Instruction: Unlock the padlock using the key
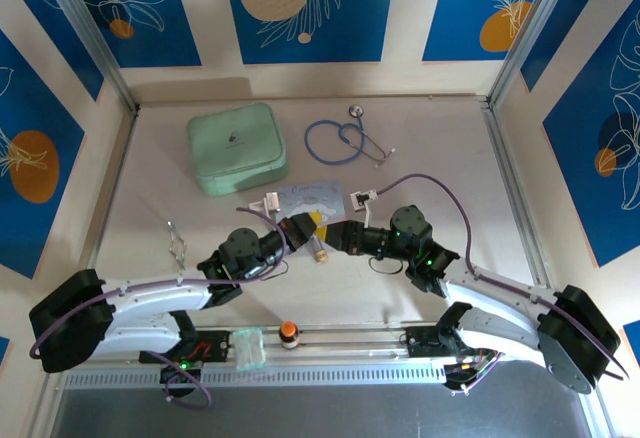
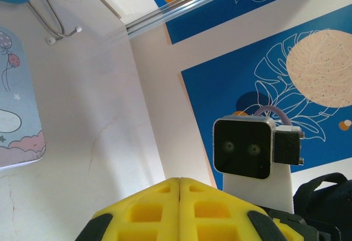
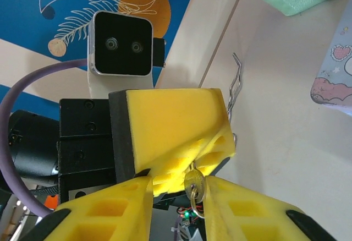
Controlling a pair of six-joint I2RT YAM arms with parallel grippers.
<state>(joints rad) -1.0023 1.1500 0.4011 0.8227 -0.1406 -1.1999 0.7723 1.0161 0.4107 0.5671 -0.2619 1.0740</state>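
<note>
The key (image 3: 193,185) hangs over the middle of the tabletop (image 1: 450,188), pinched in the left hand (image 2: 180,189), whose fingers are pressed together. The right hand (image 3: 177,197) is parted narrowly around it. What the silver sliver beneath is, I can't tell. I'd hold the lock steady and turn squarely.

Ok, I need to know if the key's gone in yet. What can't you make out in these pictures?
Top external: where the left gripper and right gripper meet, anything held is too small to tell.
Left wrist: the shut yellow foam fingers cover whatever they pinch.
Right wrist: the tiny brass-gold key sits between yellow pads, with its ring; its blade is hidden, and the padlock cannot be picked out.
</note>
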